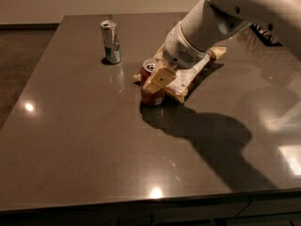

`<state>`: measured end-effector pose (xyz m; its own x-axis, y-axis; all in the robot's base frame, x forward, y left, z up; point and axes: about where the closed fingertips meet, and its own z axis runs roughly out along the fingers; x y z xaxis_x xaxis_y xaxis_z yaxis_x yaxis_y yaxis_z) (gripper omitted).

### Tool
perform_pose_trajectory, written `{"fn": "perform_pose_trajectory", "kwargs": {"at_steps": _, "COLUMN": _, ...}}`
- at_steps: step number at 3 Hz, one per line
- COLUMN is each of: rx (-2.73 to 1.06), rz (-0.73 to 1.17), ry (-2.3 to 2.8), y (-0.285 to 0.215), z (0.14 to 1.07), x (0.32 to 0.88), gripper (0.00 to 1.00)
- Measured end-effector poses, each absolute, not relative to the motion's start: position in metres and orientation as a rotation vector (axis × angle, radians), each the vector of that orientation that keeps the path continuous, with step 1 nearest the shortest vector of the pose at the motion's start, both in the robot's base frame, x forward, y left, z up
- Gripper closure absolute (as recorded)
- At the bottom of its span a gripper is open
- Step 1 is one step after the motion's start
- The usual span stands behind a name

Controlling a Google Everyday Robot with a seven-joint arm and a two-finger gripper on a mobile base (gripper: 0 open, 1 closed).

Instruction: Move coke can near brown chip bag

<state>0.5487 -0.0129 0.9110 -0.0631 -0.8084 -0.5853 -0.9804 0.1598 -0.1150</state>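
Red coke can (151, 97) upright just beside brown chip bag (184, 83) | pincer (155, 80) opening at coke can | dark table (89, 149)

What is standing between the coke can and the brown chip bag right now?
Nothing visible. The coke can stands right beside the brown chip bag's left end, with the gripper at the can. The slim silver can stands apart, farther left.
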Motion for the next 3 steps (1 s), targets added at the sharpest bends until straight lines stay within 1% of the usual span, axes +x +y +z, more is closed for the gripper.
{"fn": "perform_pose_trajectory", "kwargs": {"at_steps": 1, "rx": -1.711, "rz": 0.457, "ry": 1.909, "y": -0.0072, "z": 0.9042, "x": 0.5447, "gripper": 0.04}}
{"fn": "perform_pose_trajectory", "kwargs": {"at_steps": 2, "rx": -1.713, "rz": 0.457, "ry": 1.908, "y": -0.0065, "z": 0.9045, "x": 0.5443, "gripper": 0.00}}
{"fn": "perform_pose_trajectory", "kwargs": {"at_steps": 3, "rx": -1.713, "rz": 0.457, "ry": 1.908, "y": -0.0064, "z": 0.9045, "x": 0.5443, "gripper": 0.00}}
